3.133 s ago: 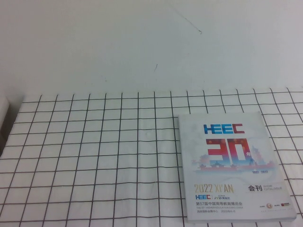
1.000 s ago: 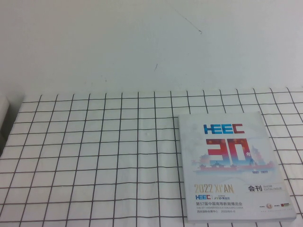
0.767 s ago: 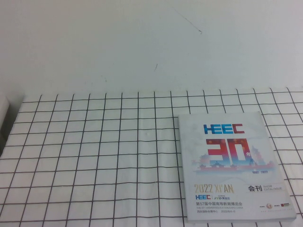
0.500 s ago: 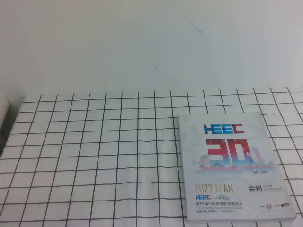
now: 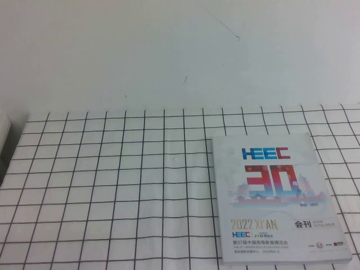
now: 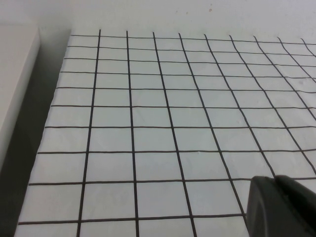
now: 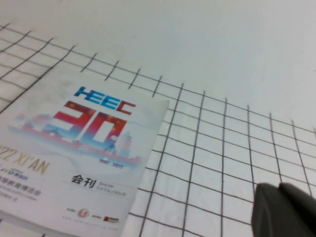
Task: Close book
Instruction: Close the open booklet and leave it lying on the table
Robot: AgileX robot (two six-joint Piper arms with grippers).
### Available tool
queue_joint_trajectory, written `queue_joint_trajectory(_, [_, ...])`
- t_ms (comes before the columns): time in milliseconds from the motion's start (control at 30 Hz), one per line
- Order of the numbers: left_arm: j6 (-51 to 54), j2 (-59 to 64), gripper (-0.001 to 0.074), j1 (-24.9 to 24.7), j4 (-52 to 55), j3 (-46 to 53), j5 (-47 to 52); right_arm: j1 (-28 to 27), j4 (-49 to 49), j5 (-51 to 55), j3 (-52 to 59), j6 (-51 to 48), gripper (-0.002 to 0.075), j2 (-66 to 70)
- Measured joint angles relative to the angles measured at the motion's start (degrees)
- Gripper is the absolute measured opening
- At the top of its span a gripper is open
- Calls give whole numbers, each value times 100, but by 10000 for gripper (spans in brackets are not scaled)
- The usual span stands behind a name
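At the far left edge of the bench [image 5: 169,56] a pale raised block [image 6: 15,74] runs beside a white cloth [image 5: 112,185] ruled with black grid lines. The left gripper [image 6: 284,207] shows only as a dark tip in its own wrist view, above bare squares of the cloth on the left side. It holds nothing that can be seen, and whether it is spread or pressed together cannot be told.

The book [image 5: 275,197] lies on the right, near part of the cloth. It is flat and closed, front cover up, with "HEEC", a large red and blue "30" and "2022 XI'AN" on the cover.

The right gripper [image 7: 286,210] also shows only as a dark tip in its wrist view. It sits above the cloth and apart from the book, not touching it. Whether it is open or closed cannot be told.
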Motion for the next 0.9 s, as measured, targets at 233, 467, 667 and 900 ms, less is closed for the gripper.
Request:
queue_joint_trajectory(233, [-25, 0, -3, 0, 0, 0, 0, -893, -82, -369, 944, 552, -3, -275])
queue_joint_trajectory(467, [-25, 0, -3, 0, 0, 0, -3, -999, -604, -900, 1559, 1506, -3, -275])
queue_joint_trajectory(667, [-25, 0, -3, 0, 0, 0, -3, -999, -789, -974, 1573, 1682, -3, -275])
queue_joint_trajectory(900, [-25, 0, -3, 0, 0, 0, -3, -999, -820, -986, 1577, 1696, -3, -275])
